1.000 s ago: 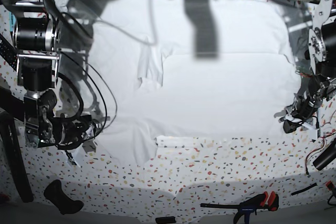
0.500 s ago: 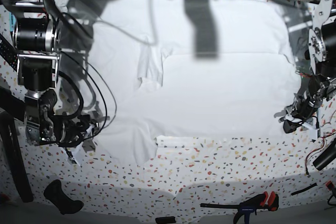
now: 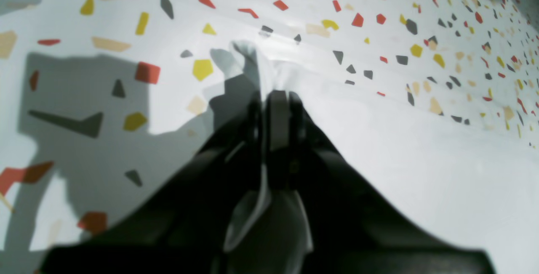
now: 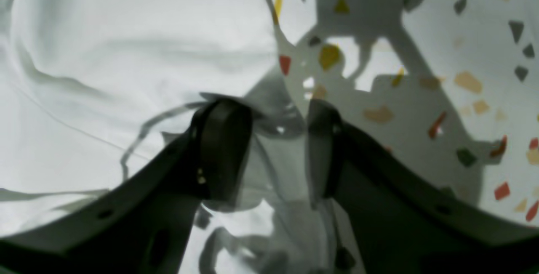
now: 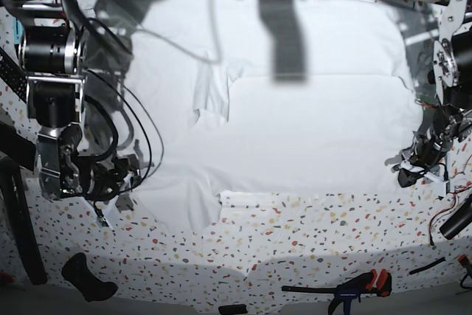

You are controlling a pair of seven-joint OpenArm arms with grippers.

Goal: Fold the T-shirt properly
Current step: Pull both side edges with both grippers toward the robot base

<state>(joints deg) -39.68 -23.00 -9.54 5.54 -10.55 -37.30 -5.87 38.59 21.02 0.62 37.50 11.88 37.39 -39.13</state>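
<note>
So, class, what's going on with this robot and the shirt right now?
A two-armed robot is folding a white T-shirt spread flat on a speckled table. The left gripper is shut on a pinch of the shirt's edge. The right gripper stands open at the opposite edge, its fingers straddling the cloth but not clamped on it. One sleeve looks folded inward; the rest of the fold is not yet done.

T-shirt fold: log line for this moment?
left gripper: shut on T-shirt edge | right gripper: open, straddling shirt edge | shirt: spread flat on speckled table
</note>
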